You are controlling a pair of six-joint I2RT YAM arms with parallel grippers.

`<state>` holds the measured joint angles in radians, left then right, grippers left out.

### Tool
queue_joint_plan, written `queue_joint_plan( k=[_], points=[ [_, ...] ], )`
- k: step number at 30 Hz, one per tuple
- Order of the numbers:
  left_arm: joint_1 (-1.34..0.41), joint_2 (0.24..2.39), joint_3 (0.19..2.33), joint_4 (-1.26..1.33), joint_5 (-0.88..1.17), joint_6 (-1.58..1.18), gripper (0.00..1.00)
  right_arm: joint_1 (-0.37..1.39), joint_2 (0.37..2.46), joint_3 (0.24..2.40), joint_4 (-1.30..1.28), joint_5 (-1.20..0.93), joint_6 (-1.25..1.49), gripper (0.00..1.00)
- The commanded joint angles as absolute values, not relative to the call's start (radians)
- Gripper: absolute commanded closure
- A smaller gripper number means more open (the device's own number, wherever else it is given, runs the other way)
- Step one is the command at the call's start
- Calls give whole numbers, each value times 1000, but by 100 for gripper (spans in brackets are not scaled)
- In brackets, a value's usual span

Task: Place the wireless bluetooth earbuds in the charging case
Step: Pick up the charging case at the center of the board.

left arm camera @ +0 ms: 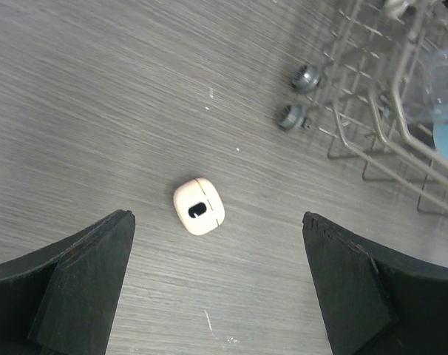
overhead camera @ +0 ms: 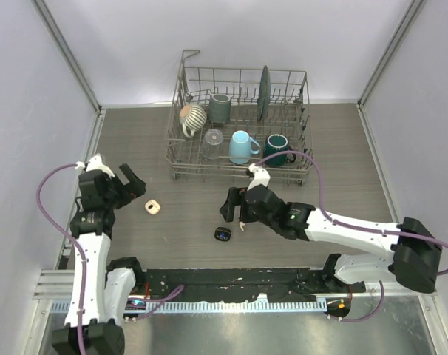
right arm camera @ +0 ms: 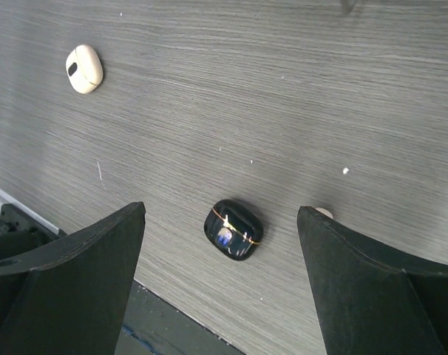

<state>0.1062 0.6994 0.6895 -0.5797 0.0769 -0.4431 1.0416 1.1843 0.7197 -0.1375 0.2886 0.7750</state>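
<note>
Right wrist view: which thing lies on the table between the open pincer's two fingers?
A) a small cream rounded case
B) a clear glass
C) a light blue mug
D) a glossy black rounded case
D: the glossy black rounded case lies on the grey wood-grain table between the spread fingers of the right pincer, while the small cream rounded case sits apart at the upper left.

Even, diffuse light, soft shadows; a small glare glints on the black case (right arm camera: pixel 233 229).
</note>
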Motion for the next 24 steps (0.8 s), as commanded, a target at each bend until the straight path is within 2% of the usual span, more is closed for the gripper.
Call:
queue_joint_plan(
  k=[1,6,15,24],
  points=[
    [216,747,765,-580,275,-407,0,1068,1278,816,-91,287,678,11],
    [216,721,707,-543,171,-420,0,1094,1365,879,-15,307,597,11],
    [215,689,722,-571,86,-417,0,1282,1591,1023,133,541,361,13],
    [206,687,750,-595,-115,-476,0,1292,1876,1219,293,462,278,16]
  ],
)
